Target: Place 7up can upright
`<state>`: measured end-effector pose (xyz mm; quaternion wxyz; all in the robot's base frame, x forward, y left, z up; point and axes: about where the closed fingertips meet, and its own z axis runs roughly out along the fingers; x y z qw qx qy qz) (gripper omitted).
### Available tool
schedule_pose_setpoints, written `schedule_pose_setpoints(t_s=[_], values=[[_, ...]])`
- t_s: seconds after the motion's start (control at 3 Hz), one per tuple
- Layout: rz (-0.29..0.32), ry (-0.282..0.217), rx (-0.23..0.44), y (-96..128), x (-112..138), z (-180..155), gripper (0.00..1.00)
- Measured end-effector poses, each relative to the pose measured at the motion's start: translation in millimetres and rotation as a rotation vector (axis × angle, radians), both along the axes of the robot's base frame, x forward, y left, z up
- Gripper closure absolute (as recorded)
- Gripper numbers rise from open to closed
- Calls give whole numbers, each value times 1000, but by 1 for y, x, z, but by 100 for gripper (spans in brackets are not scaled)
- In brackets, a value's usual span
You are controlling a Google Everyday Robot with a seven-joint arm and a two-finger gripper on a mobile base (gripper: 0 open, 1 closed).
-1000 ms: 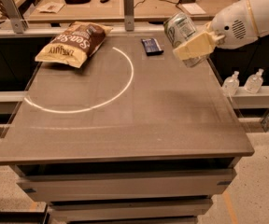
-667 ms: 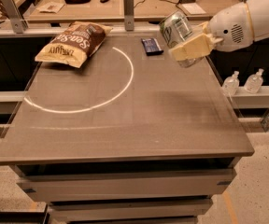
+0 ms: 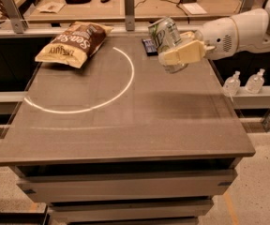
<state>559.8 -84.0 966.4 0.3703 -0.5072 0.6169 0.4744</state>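
The hand (image 3: 178, 52) hangs above the tabletop's (image 3: 125, 121) far right, pinching the tilted 7up can (image 3: 165, 33); one finger hides the can's lower side.

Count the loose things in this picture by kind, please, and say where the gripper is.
Drink can: 1, the 7up can, tilted, held over the table's far right part by the gripper.
Chip bag: 1, far left on the table.
Dark-blue packet: 1, on the table near the can.
Small clear bottles: 2, on the ledge right of the table.
Total: 5.
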Motion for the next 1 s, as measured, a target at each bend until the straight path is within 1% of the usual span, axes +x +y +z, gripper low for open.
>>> schedule_pose_setpoints(t_s=[0.33, 0.67, 1.0], values=[[74, 24, 34, 4, -2, -18, 100], [74, 24, 34, 4, -2, -18, 100], [69, 45, 41, 5, -6, -27, 100]])
